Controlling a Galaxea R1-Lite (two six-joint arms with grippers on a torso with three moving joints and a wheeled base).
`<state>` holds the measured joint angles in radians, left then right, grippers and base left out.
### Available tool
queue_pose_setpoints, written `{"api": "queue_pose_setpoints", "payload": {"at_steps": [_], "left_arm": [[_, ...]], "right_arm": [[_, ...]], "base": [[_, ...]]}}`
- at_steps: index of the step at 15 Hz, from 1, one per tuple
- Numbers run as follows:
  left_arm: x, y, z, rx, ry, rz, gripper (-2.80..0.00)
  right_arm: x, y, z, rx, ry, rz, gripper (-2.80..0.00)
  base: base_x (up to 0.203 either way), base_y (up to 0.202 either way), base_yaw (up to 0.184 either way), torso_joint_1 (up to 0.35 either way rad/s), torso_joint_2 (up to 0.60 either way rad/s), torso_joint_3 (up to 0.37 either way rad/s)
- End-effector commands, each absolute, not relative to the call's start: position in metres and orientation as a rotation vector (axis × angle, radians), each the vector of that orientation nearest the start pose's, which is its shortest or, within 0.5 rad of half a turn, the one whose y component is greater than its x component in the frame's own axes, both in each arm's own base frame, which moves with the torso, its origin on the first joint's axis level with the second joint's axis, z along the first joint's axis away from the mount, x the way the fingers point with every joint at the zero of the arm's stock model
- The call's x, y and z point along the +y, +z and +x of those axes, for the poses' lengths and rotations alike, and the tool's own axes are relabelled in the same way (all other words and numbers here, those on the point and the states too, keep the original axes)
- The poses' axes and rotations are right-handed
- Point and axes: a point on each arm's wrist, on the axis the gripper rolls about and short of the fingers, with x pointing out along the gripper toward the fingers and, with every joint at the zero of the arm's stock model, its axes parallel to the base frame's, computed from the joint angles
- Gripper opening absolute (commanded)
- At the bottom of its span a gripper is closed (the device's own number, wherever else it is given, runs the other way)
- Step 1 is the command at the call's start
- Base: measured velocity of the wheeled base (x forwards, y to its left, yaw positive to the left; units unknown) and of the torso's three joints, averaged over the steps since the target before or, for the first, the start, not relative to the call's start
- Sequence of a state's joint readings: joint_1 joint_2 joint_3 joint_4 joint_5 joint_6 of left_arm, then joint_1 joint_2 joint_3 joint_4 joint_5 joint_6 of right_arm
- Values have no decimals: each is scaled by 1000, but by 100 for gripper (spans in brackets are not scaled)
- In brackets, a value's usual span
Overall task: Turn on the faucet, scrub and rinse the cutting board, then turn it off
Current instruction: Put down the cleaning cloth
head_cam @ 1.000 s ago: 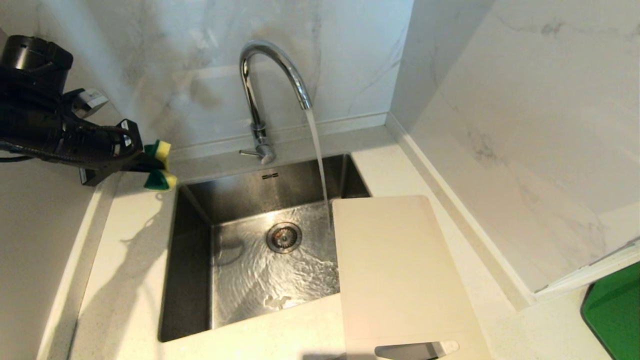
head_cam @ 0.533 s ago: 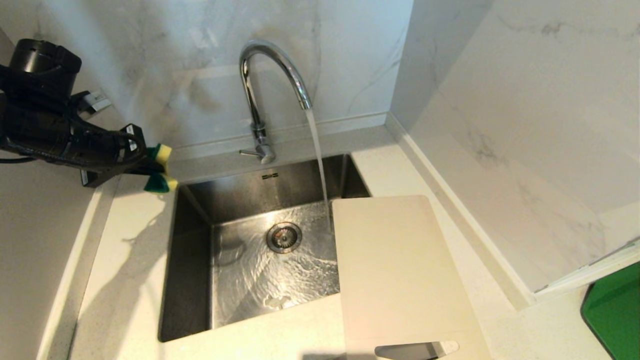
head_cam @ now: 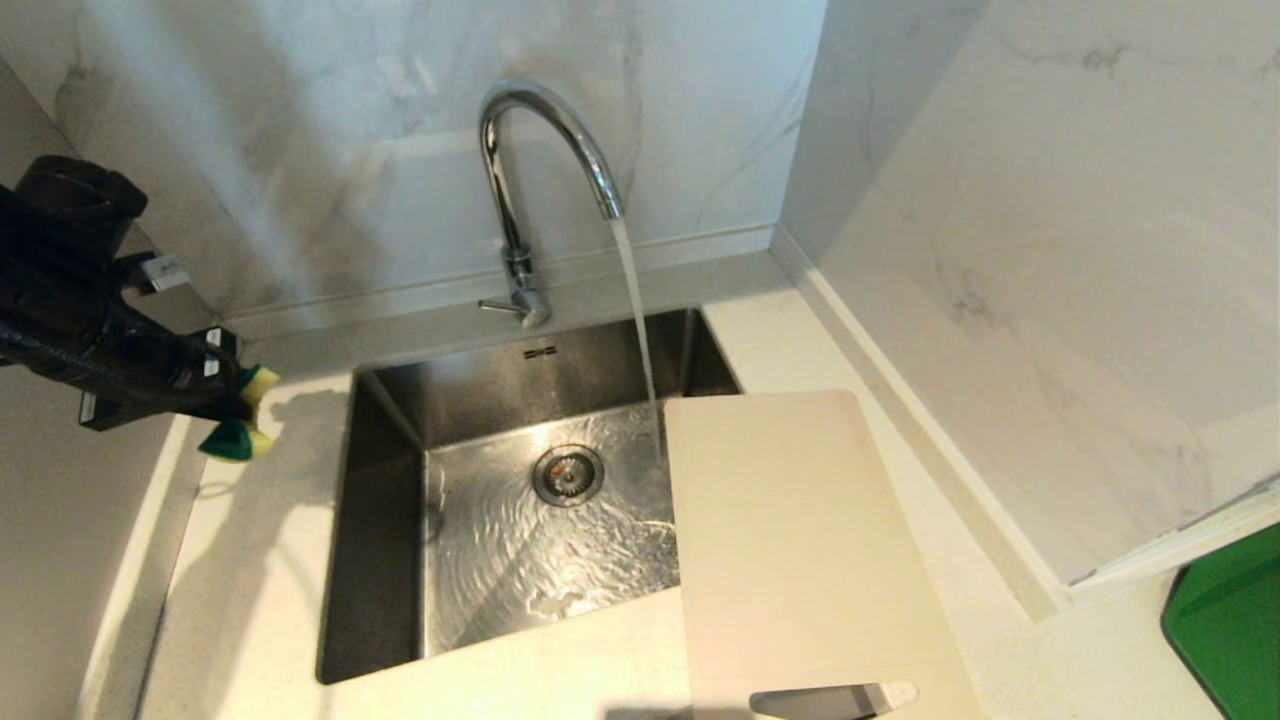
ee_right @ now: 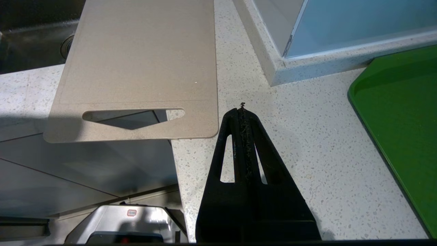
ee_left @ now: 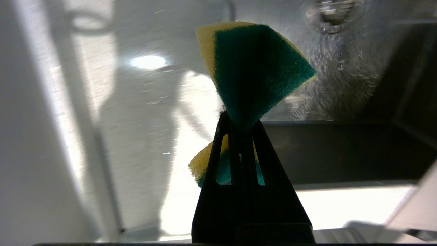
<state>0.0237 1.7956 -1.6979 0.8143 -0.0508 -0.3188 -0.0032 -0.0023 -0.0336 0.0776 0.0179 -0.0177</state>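
The chrome faucet (head_cam: 540, 170) stands behind the steel sink (head_cam: 375, 600), and water runs from its spout into the basin just left of the cutting board (head_cam: 790, 540). That cream board lies over the sink's right side and the counter, handle slot toward me; it also shows in the right wrist view as the cutting board (ee_right: 143, 61). My left gripper (head_cam: 235, 415) hovers over the counter left of the sink, shut on a green and yellow sponge (ee_left: 254, 68). The same sponge (head_cam: 240, 410) bulges out on both sides of the fingers. My right gripper (ee_right: 241, 111) is shut and empty above the counter by the board's near corner.
A green tray (head_cam: 1235, 630) lies at the far right on the speckled counter (ee_right: 307, 136). Marble walls close in behind the sink and on the right. The counter's front edge and my base (ee_right: 123, 222) lie below the board's handle end.
My left arm has dropped and pulled back to the left with the sponge, away from the sink's back left corner. Water keeps running; the board has not moved.
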Motion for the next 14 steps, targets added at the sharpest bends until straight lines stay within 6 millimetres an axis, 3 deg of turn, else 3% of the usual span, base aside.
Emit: {"api": "queue_pose_setpoints", "payload": {"at_steps": [1,10,14], "left_arm": [[26,244,316,1000,170,-341,-280],[62,155,353,1152,213,-422,-280],[70,138,366,1142,213,-437,-280]], "right_arm": [[0,77,-26,43,16,-18,-280],[0,77,-26,44,15,-17,-280],[0,77,-26,43,16,-17,-280]], "base": [[0,0,0,0,0,0],[0,0,0,0,0,0],[0,0,0,0,0,0]]}}
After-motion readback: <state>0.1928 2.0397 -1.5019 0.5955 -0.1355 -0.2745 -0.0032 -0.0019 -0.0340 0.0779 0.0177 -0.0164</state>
